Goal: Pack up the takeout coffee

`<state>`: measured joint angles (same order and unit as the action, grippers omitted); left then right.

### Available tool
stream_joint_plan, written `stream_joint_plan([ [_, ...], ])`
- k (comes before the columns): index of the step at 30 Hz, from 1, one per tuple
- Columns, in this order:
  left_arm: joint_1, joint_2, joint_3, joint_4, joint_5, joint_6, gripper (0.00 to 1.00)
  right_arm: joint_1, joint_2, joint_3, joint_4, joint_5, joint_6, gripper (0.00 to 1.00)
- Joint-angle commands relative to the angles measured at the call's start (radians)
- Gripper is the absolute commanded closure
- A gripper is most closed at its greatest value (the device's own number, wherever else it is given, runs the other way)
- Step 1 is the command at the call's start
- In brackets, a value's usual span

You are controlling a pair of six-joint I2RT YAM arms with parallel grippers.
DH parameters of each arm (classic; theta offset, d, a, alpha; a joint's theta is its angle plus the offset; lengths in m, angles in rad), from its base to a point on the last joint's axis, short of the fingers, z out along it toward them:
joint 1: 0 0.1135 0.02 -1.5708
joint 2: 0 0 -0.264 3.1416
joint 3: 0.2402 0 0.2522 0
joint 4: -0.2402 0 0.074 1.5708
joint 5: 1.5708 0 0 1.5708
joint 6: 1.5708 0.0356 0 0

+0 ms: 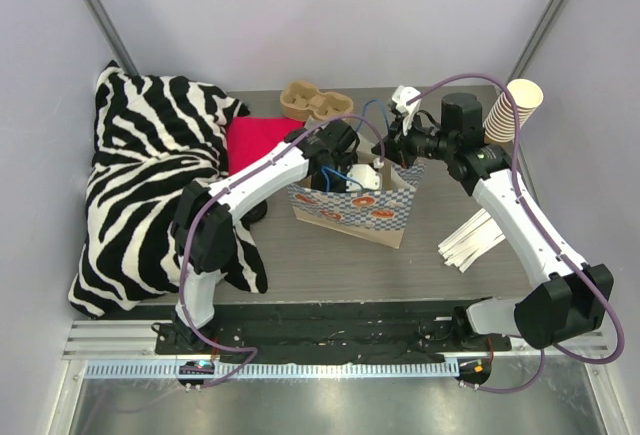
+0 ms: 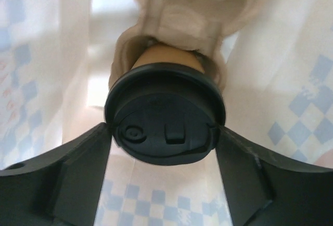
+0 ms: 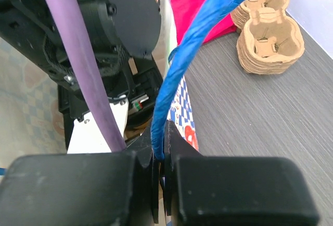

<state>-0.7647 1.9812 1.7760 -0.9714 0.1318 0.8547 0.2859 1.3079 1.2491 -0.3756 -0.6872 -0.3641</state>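
Note:
The takeout coffee, a tan cup with a black lid, sits in a pulp cup carrier inside the blue-checked paper bag. My left gripper reaches down into the bag, and its fingers open on both sides of the lid. In the top view the left gripper hides the cup. My right gripper is at the bag's far right rim. In the right wrist view it is shut on the bag's blue cord handle.
A stack of pulp cup carriers and a red cloth lie behind the bag. A zebra-striped pillow fills the left. A tilted stack of lidless cups stands at the back right, above white strips.

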Motion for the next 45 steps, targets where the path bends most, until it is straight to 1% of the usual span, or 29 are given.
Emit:
stream_joint_plan([
  [1,0.010,-0.019,0.066,-0.024,-0.001,-0.032,0.08,-0.002,0.005,0.039,-0.005,-0.014,-0.029,0.99],
  [10,0.010,-0.068,0.085,0.013,-0.009,-0.029,0.04,-0.014,0.031,0.056,-0.005,-0.005,-0.048,0.99],
  [19,0.010,-0.065,0.221,-0.064,0.028,-0.031,0.00,-0.016,0.050,0.061,-0.005,0.005,-0.076,0.99],
  [26,0.011,-0.079,0.230,-0.092,0.049,-0.006,0.00,-0.017,0.060,0.062,-0.003,0.020,-0.095,0.99],
  [28,0.010,-0.085,0.224,-0.107,0.057,0.009,0.02,-0.019,0.063,0.065,-0.003,0.021,-0.095,0.99],
  [31,0.010,-0.110,0.207,-0.090,0.061,0.006,0.02,-0.024,0.070,0.069,-0.002,0.025,-0.098,0.99],
  [34,0.013,-0.127,0.223,-0.073,0.063,-0.020,0.02,-0.025,0.071,0.070,-0.002,0.031,-0.110,0.99],
  [38,0.025,-0.117,0.308,-0.088,0.068,-0.071,0.00,-0.028,0.076,0.075,-0.002,0.028,-0.116,0.99],
  [42,0.047,-0.090,0.457,-0.122,0.068,-0.135,0.00,-0.028,0.090,0.092,0.001,0.031,-0.121,0.99],
  [45,0.062,-0.097,0.506,-0.099,0.069,-0.187,0.00,-0.030,0.096,0.104,0.004,0.037,-0.124,0.98],
])
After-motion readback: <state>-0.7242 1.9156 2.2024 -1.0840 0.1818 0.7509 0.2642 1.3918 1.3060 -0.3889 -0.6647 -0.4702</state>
